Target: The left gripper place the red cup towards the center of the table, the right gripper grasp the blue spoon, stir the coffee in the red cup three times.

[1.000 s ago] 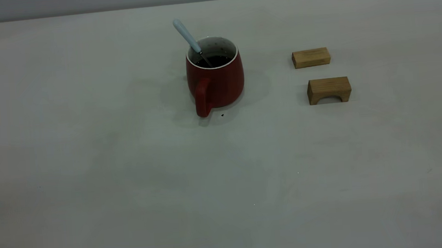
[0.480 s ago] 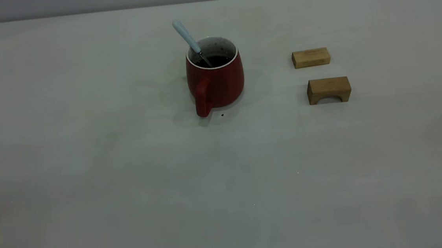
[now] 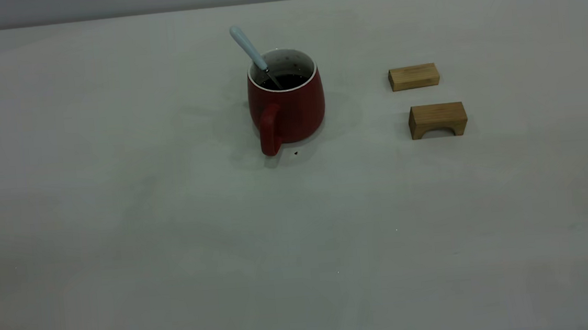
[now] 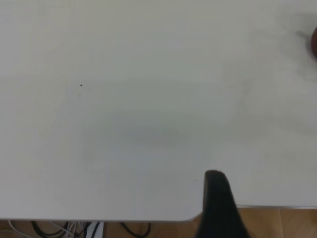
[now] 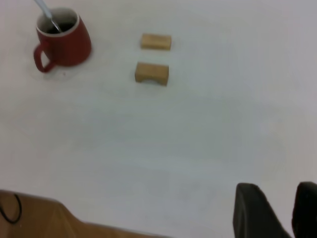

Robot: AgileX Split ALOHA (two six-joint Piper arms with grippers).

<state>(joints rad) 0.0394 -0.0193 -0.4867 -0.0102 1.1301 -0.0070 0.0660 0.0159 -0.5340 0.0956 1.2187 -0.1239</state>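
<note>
The red cup (image 3: 289, 110) stands upright on the table (image 3: 120, 226), left of the two blocks, its handle towards the camera. Dark coffee (image 3: 287, 82) fills its bottom. The blue spoon (image 3: 248, 47) leans in the cup, handle slanting up to the left over the rim. Neither gripper shows in the exterior view. In the right wrist view the cup (image 5: 67, 44) and spoon (image 5: 45, 10) are far off, and my right gripper (image 5: 278, 191) hangs partly closed over bare table, holding nothing. My left gripper (image 4: 216, 208) is near the table's edge, far from the cup.
Two wooden blocks lie right of the cup: a flat one (image 3: 413, 77) and an arched one (image 3: 438, 119), also seen as blocks (image 5: 152, 73) from the right wrist. A dark speck (image 3: 295, 153) sits by the cup's base. Cables (image 4: 74, 229) hang below the table edge.
</note>
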